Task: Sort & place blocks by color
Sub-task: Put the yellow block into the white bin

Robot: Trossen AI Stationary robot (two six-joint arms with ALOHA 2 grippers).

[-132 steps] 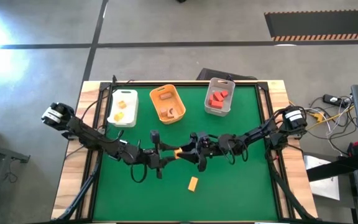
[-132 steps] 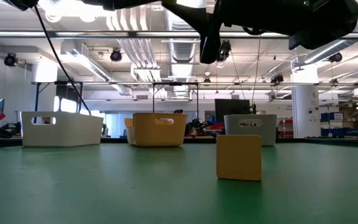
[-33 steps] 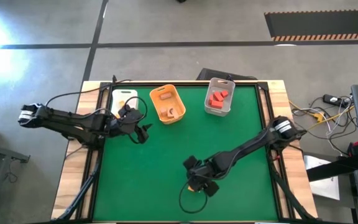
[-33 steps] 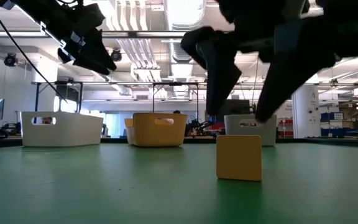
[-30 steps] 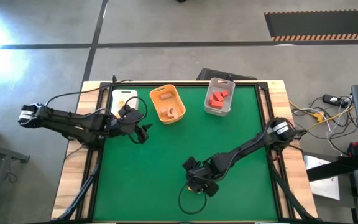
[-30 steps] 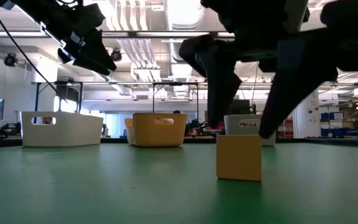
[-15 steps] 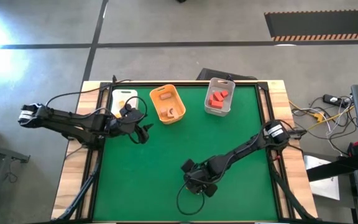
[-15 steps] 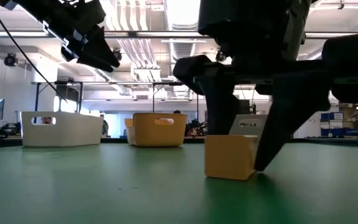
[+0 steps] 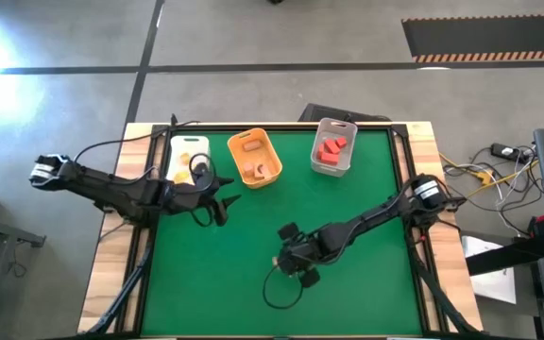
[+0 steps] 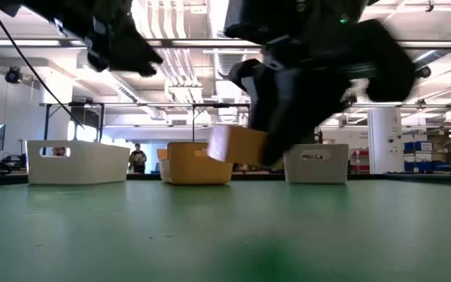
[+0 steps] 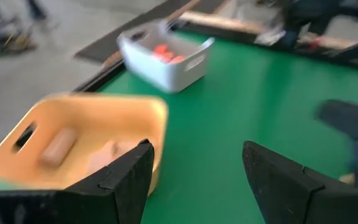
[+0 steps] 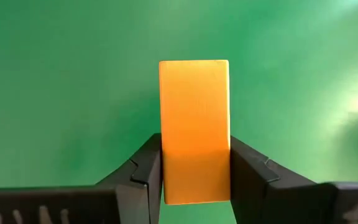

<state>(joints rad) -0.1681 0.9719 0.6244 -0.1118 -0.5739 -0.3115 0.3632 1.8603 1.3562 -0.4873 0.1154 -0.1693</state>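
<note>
My right gripper [image 9: 291, 259] is over the middle of the green table, shut on a yellow-orange bar block [image 12: 194, 124]. The low view shows the block [image 10: 237, 145] above the table; in the high view the gripper hides it. My left gripper [image 9: 219, 202] is open and empty, in the air just near of the white bin [image 9: 187, 162] and the orange bin [image 9: 254, 157]. Red blocks [image 9: 331, 147] lie in the grey bin [image 9: 333, 161], and tan blocks [image 9: 263, 172] lie in the orange bin. My right gripper pinches the block's two long sides [image 12: 166, 168] between its two fingers [image 12: 135, 180], near one end. The block's length runs out along the fingers, past their tips. It is lifted clear of the table and hangs tilted [image 10: 237, 145].
The three bins stand in a row along the table's far edge. In the left wrist view the orange bin [image 11: 73, 146] is close by and the grey bin [image 11: 163, 53] is farther off. A person [image 10: 137, 159] stands in the room beyond the table.
My right gripper has gone a little toward the near edge, come down around the block, closed on it and lifted it clear of the table; the block now hangs tilted. My left gripper has gone a little toward the table's left.
</note>
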